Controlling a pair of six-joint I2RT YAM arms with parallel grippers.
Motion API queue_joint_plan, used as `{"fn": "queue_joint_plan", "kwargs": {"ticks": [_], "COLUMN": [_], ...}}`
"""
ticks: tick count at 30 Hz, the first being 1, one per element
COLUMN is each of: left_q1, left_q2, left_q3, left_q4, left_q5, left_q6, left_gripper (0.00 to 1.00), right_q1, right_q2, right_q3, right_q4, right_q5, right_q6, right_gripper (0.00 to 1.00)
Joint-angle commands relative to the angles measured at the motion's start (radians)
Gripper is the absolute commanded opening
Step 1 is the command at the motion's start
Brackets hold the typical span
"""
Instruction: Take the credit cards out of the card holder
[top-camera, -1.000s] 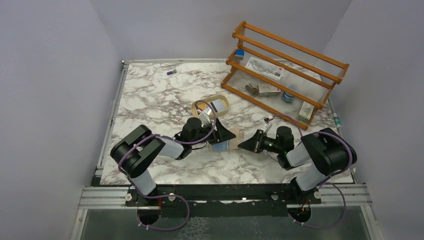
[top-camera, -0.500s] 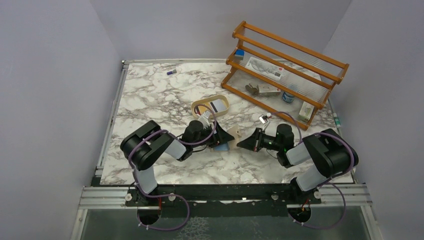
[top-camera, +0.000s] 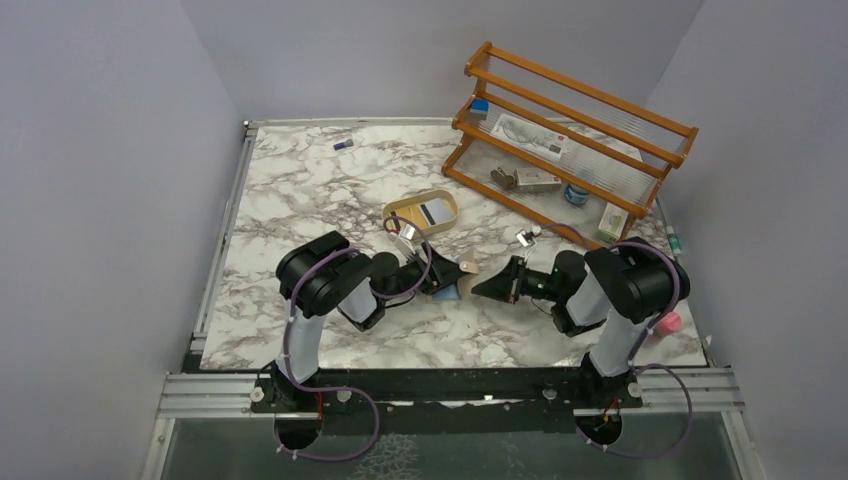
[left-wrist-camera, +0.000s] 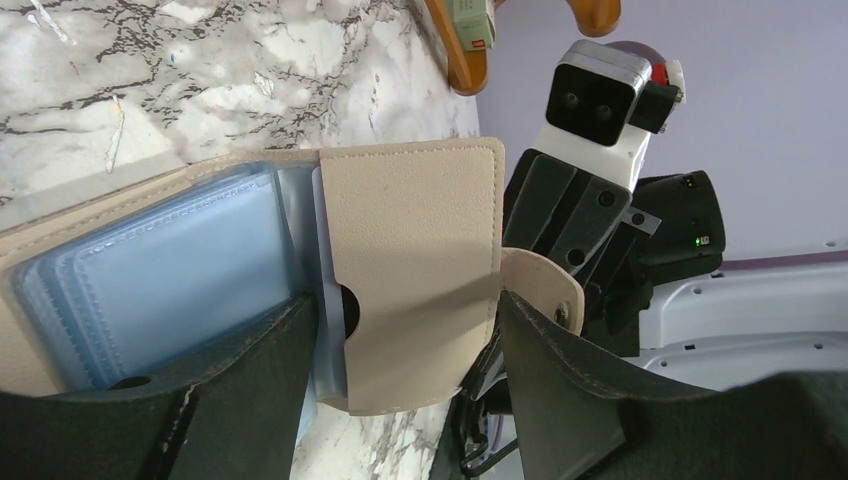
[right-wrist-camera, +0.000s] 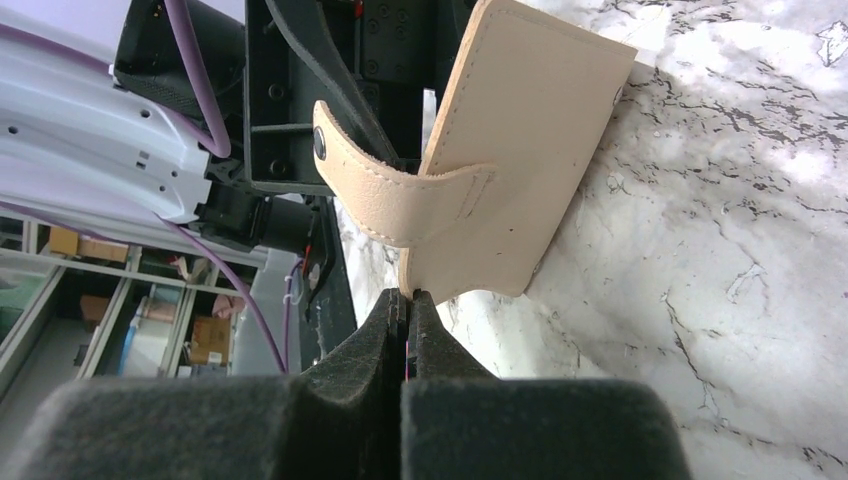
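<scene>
Left gripper (left-wrist-camera: 405, 305), jaws set wide, clasps the card holder (left-wrist-camera: 410, 250) across one beige half, holding it stood up from the marble table (top-camera: 300, 190) near its middle. Right gripper (right-wrist-camera: 408, 297), pressed fully closed, meets the holder's lower edge; whether it pinches anything cannot be told. The left wrist view shows the blue sleeves (left-wrist-camera: 170, 280) and a pale credit card (left-wrist-camera: 322, 240) in its pocket. From overhead, bare marble lies to the left and a wooden rack (top-camera: 570, 130) stands at far right.
</scene>
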Motion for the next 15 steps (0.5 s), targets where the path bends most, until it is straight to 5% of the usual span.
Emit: {"fn": "queue_joint_plan", "kwargs": {"ticks": [1,7,15], "left_q1": [-0.004,-0.004,-0.002], "left_q2": [0.018,0.014,-0.121], "left_q3": [-0.001,-0.048,-0.095], "left_q4": [0.145,0.141,-0.093], "left_q5": [0.032,0.005,-0.074], "left_q6": [-0.039,-0.034,0.074], "left_gripper": [0.67,0.67,0.67], "right_q1": [0.001,0.000,-0.003], "right_q2": [0.063,0.007,-0.262], "right_q3": [-0.016,-0.002,0.057], "right_q4": [0.118,-0.025,-0.624], "right_q5": [-0.046,0.007,0.232], "right_q6": [0.037,-0.020,-0.194], "right_gripper": [0.01,0.01,0.01]}}
